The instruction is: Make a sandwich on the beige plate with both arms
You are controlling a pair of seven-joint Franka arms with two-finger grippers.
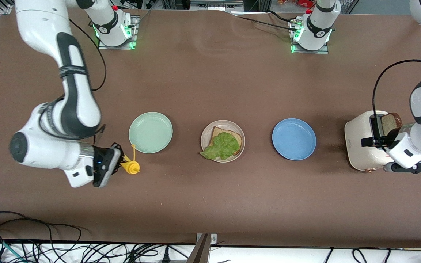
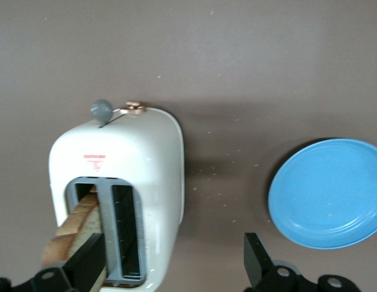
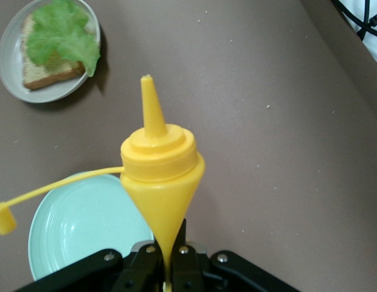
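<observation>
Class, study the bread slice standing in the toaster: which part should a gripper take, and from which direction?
Grip the bread slice by its exposed upper part, coming from straight above. It stands upright in the toaster slot, so only that part is reachable, one finger on each flat face. The left gripper is open at it.

brown table carries mint-green plate, beige plate, blue plate and toaster.
</observation>
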